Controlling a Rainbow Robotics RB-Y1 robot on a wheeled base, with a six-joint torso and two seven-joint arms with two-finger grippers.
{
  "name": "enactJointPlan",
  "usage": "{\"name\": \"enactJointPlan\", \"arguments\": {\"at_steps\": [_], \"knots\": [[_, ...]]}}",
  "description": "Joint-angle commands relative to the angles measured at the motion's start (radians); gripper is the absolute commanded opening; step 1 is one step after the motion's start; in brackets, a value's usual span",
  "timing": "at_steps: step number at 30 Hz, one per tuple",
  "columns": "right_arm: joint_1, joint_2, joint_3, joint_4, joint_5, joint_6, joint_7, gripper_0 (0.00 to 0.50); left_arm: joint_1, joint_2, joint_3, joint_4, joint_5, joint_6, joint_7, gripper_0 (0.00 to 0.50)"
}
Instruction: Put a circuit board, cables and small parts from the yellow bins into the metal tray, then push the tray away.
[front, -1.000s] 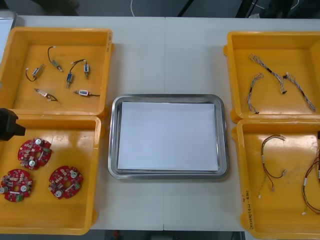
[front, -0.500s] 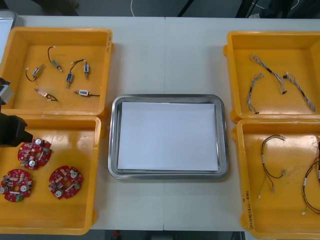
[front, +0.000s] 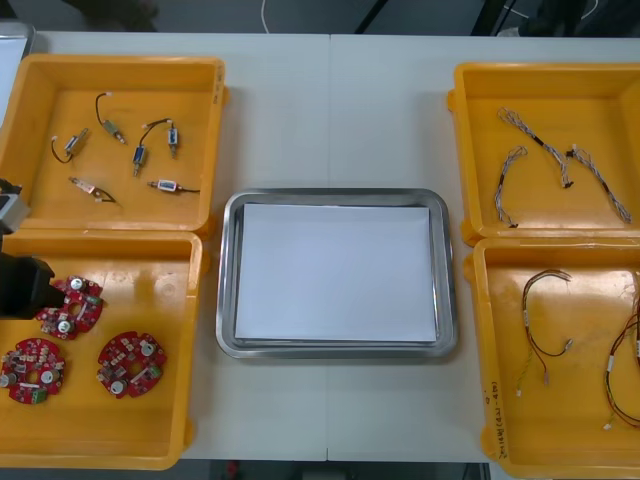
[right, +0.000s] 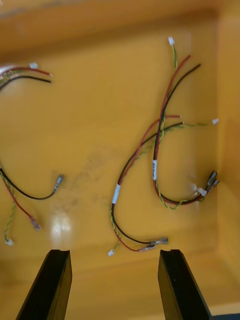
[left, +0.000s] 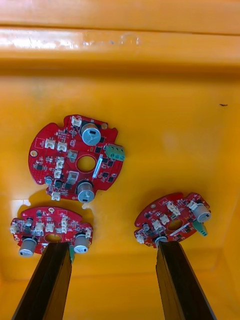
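Note:
Three round red circuit boards (front: 130, 363) lie in the near-left yellow bin (front: 150, 290). My left gripper (front: 30, 288) hangs at the left edge of that bin, partly over the farthest board (front: 75, 308). In the left wrist view its fingers (left: 42, 280) stand open above the boards (left: 77, 157), with nothing between them. My right gripper (right: 114, 252) is open over the near-right bin, above a bundle of red, yellow and black cables (right: 155, 165). The metal tray (front: 228, 270), white inside, sits between the bins.
The far-left bin (front: 215, 120) holds several small metal parts (front: 140, 155). Twisted blue and white cables (front: 560, 160) lie in the far-right bin (front: 465, 140). Red and yellow cables (front: 540, 330) lie in the near-right bin (front: 480, 350). Bare table lies beyond the tray.
My left gripper has moved from the bin's far-left rim toward the near side and now overlaps the farthest board. My right gripper has moved too.

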Motion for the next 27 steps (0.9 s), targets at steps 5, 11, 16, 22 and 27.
{"name": "enactJointPlan", "arguments": {"at_steps": [5, 11, 16, 22, 27], "knots": [[0.072, -0.031, 0.014, -0.009, -0.004, -0.001, 0.026, 0.500, 0.144, 0.049, 0.019, -0.046, 0.024, -0.165, 0.117, 0.500], [0.078, -0.031, 0.029, 0.026, -0.001, -0.065, 0.040, 0.500, 0.220, 0.069, 0.019, -0.057, 0.032, -0.260, 0.114, 0.500], [0.078, -0.031, 0.036, 0.063, -0.004, -0.123, 0.060, 0.500, 0.284, 0.086, 0.020, -0.062, 0.035, -0.340, 0.109, 0.500], [0.082, -0.033, 0.051, 0.100, 0.005, -0.202, 0.097, 0.500, 0.355, 0.103, 0.019, -0.063, 0.031, -0.429, 0.103, 0.500], [0.107, -0.059, 0.088, 0.103, 0.024, -0.281, 0.117, 0.500, 0.401, 0.109, 0.019, -0.062, 0.024, -0.462, 0.101, 0.500]]}}
